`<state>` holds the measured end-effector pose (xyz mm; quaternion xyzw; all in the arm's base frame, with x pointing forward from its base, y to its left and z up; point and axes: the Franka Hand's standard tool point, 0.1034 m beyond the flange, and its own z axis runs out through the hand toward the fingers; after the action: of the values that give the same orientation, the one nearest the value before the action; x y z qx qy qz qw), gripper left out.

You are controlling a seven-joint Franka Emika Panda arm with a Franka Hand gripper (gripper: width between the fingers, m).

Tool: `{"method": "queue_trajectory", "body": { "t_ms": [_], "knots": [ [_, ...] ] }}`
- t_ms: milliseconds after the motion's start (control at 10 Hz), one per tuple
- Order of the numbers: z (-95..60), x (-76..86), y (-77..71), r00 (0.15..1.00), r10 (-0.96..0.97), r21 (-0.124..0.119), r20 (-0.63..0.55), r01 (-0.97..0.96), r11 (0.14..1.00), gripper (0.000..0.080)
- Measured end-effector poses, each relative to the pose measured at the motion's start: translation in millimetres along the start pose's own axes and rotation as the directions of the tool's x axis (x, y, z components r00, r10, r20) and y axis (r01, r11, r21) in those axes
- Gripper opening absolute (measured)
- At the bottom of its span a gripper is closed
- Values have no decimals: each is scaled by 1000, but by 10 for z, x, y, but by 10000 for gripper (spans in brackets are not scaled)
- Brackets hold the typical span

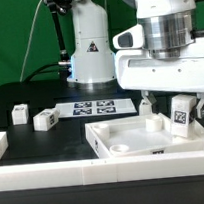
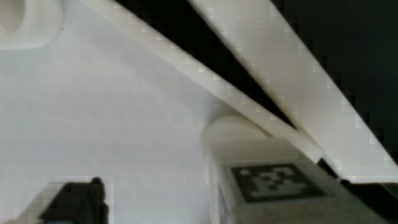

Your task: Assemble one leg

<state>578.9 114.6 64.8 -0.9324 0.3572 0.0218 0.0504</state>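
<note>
Behind a black desk, a green backdrop is hanging. The small white block-shaped leg with a black-and-white tag [image 1: 179,114] is standing upright, long axis vertical, directly beneath the gripper [image 1: 175,106], over the large white square panel [image 1: 141,139] towards the exterior view's right. The jaws are not clamping it.
</note>
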Motion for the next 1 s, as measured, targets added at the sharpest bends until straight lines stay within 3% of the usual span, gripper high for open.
{"method": "queue_trajectory", "body": {
  "t_ms": [300,500,1000],
  "knots": [
    [-24,-24,-84,1000,-5,5,-4,5,1000,639],
    [-19,-24,-81,1000,-5,4,-3,5,1000,296],
    [-13,-26,-84,999,52,7,-1,-52,999,290]
  ]
}}
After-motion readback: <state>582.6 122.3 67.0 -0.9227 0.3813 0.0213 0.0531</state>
